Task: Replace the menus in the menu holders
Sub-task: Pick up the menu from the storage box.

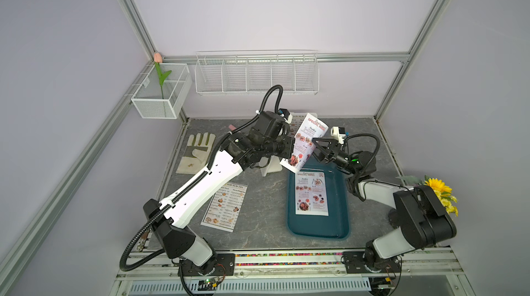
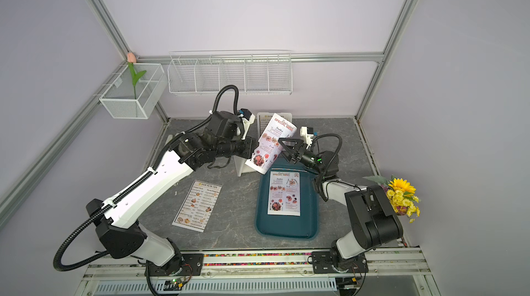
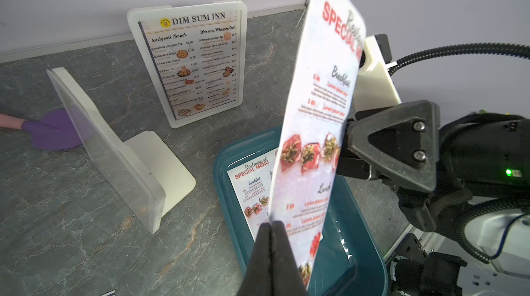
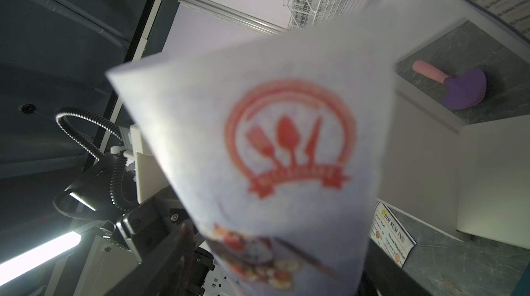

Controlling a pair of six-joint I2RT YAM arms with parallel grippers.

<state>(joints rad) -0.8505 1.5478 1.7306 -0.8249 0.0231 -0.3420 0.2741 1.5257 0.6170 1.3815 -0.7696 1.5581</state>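
Curling upright, the red-headed special menu was clamped in the left gripper; the right gripper gaped beside it, perhaps touching. Beneath, a teal tray held its twin.

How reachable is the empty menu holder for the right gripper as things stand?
Probably not directly. The SPECIAL MENU sheet pinched in the left gripper hangs between the open right gripper and the empty menu holder, blocking a straight approach.
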